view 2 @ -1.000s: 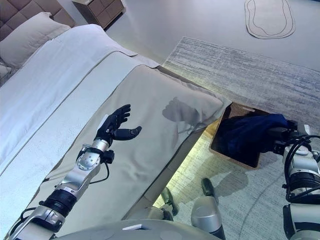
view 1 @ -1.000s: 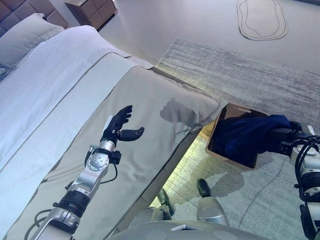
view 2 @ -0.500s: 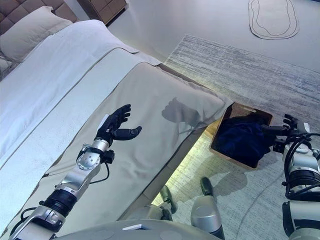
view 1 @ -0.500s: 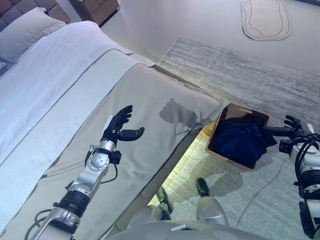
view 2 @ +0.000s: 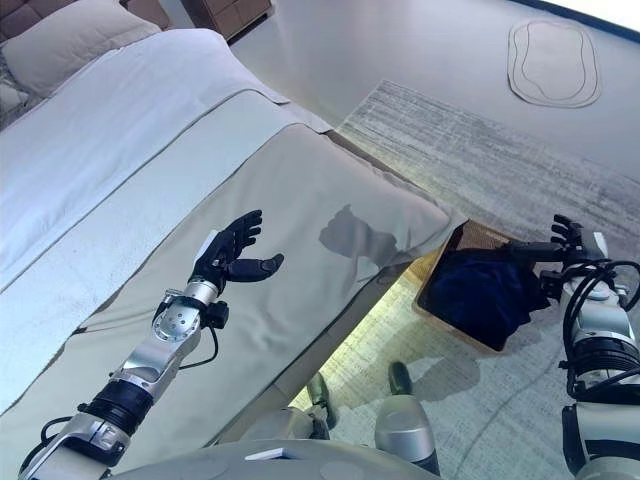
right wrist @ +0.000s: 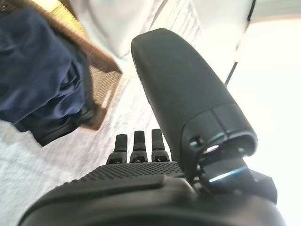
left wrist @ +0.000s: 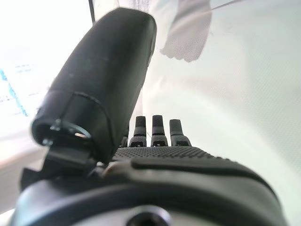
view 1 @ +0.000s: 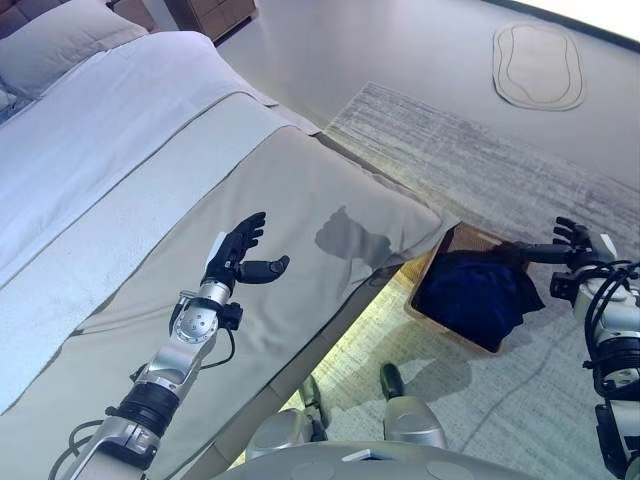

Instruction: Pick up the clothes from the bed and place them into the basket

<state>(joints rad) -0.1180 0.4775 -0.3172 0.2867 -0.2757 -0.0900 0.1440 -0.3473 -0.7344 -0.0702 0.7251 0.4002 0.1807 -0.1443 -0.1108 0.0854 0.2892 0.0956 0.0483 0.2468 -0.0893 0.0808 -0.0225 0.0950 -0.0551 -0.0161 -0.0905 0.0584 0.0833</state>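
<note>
A dark navy garment (view 1: 470,292) lies in the brown wicker basket (view 1: 444,246) on the rug beside the bed's foot; part of it hangs over the basket's right rim, as the right wrist view (right wrist: 37,80) shows too. My right hand (view 1: 572,238) is open and empty, just right of the basket, above the rug. My left hand (view 1: 240,252) is open and empty, held over the beige bedspread (view 1: 300,200) in the middle of the bed.
The bed has a white sheet (view 1: 110,130) and a pillow (view 1: 60,40) at the far left. A grey rug (view 1: 480,150) covers the floor under the basket. A small oval mat (view 1: 538,66) lies far back. A wooden nightstand (view 1: 210,12) stands behind the bed.
My right hand let go of the navy garment, which dropped into the basket, and the hand has drawn back to the right and opened. The camera shifted a little. My left hand has stayed put.
</note>
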